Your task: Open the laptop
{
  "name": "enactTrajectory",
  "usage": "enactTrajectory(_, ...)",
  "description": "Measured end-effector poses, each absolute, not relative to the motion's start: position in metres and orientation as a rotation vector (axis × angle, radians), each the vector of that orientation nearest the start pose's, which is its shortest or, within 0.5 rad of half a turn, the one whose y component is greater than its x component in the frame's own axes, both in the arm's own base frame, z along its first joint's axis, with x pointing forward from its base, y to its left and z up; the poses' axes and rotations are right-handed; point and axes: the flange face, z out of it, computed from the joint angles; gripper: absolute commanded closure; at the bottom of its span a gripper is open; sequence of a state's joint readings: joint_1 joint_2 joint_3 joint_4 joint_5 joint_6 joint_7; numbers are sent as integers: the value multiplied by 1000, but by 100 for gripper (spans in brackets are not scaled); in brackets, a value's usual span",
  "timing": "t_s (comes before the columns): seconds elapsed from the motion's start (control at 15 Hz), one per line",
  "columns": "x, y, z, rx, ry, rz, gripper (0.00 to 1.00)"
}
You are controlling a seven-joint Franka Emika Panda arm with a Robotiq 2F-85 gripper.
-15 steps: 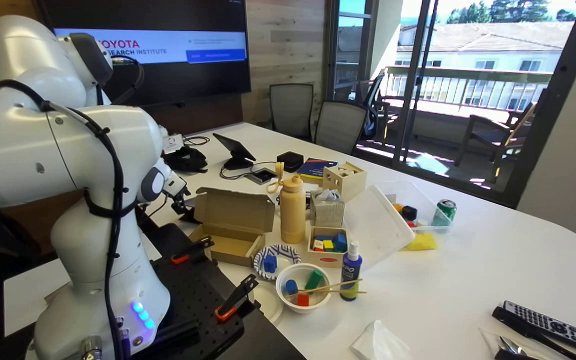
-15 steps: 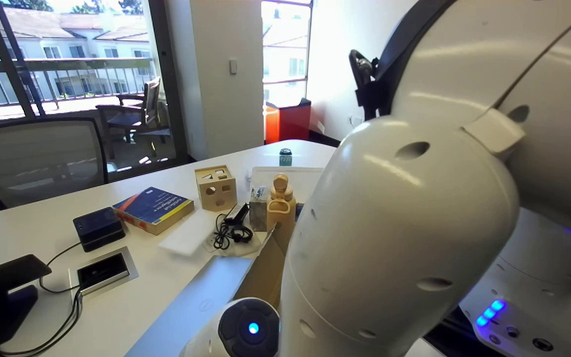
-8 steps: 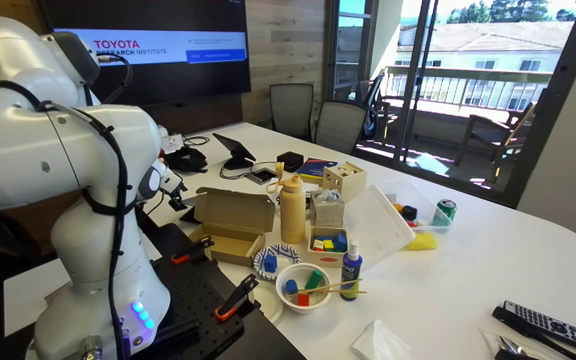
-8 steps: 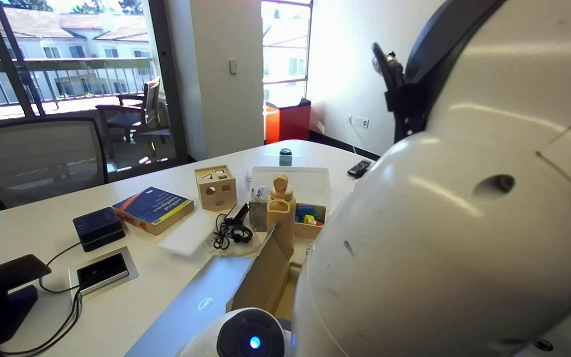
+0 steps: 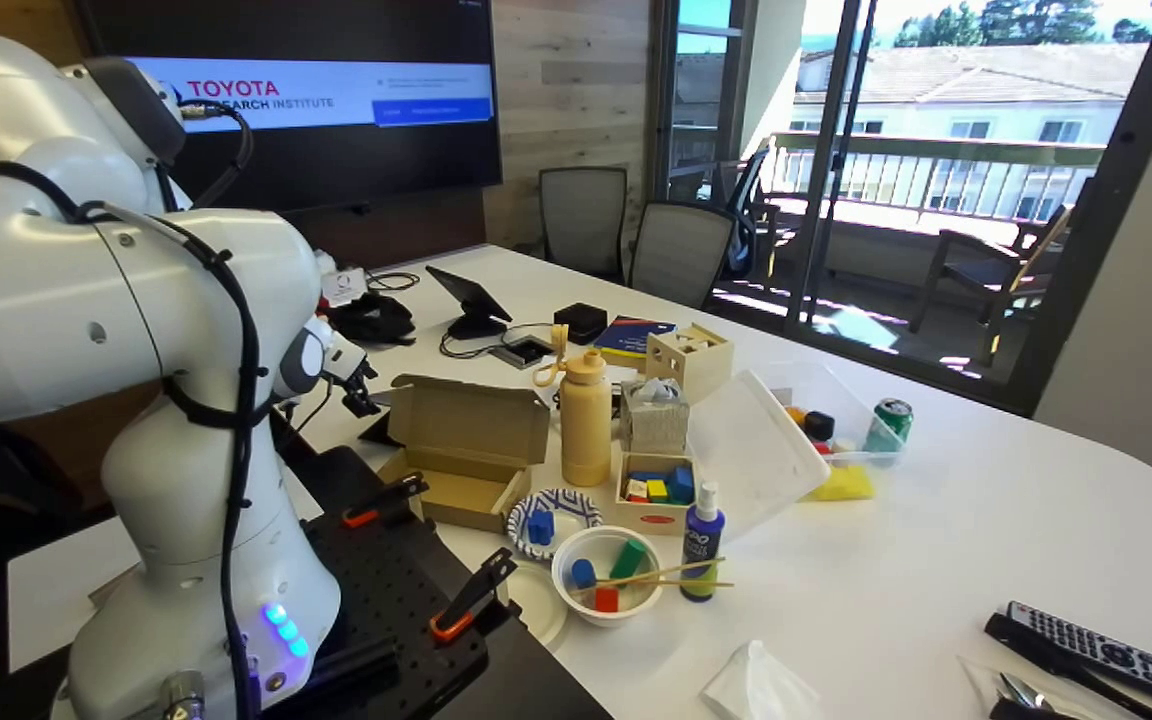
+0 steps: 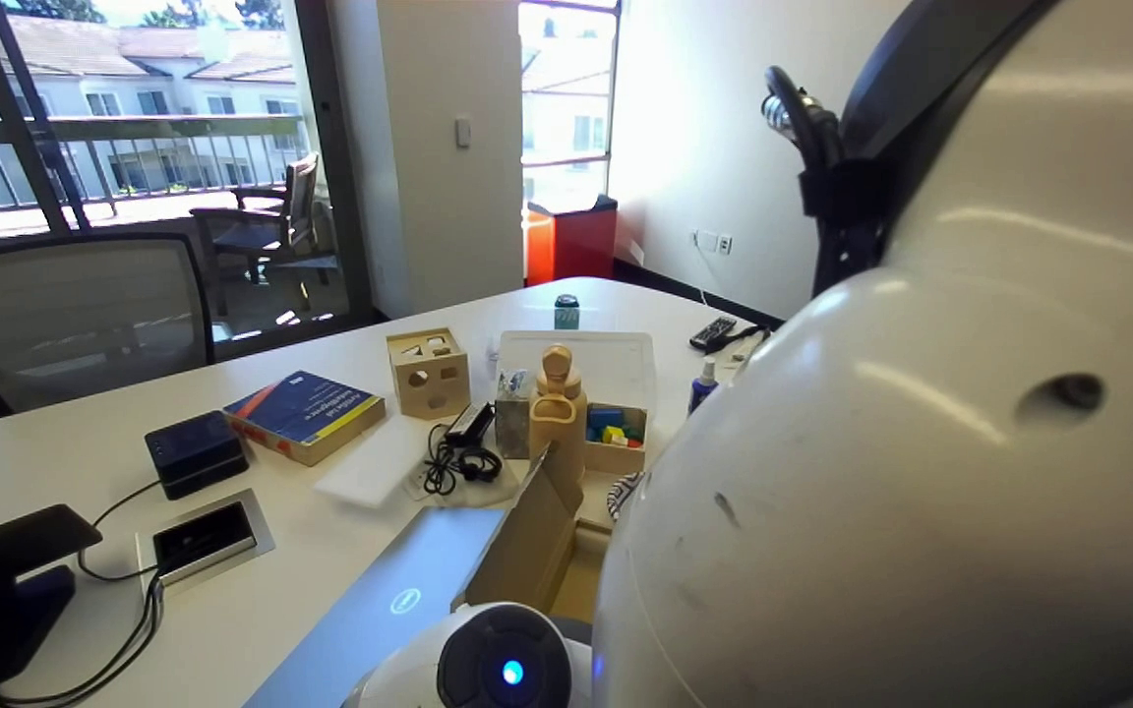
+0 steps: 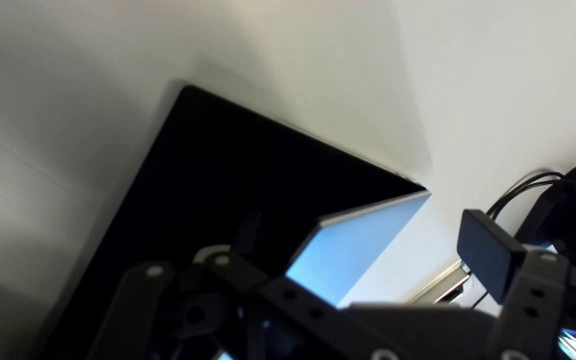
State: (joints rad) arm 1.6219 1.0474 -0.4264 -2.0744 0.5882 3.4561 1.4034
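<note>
Since the earlier frame, the arm (image 6: 871, 511) has swung aside in an exterior view, where the laptop (image 6: 370, 619) stands part-open just beside the box (image 6: 519, 546). Wrist view shows the gripper (image 7: 370, 240) spread, the half-raised lid (image 7: 358, 250) between its fingers (image 7: 490, 252), contact not verifiable; gentle pressure from the lid's inner side, in an arc, appears advisable. In an exterior view, the bowl (image 5: 591, 545) holds blue, green and red blocks (image 5: 627, 560).

White table (image 5: 896, 600), laptop (image 6: 380, 605), cardboard box (image 5: 471, 428), yellow bottle (image 5: 586, 425), book (image 6: 309, 411)
</note>
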Motion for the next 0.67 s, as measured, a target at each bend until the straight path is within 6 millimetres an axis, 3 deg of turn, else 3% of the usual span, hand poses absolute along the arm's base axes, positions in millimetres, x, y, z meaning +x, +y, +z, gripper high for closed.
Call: enactTrajectory(0.67, 305, 468, 44, -2645, 534, -765, 0)
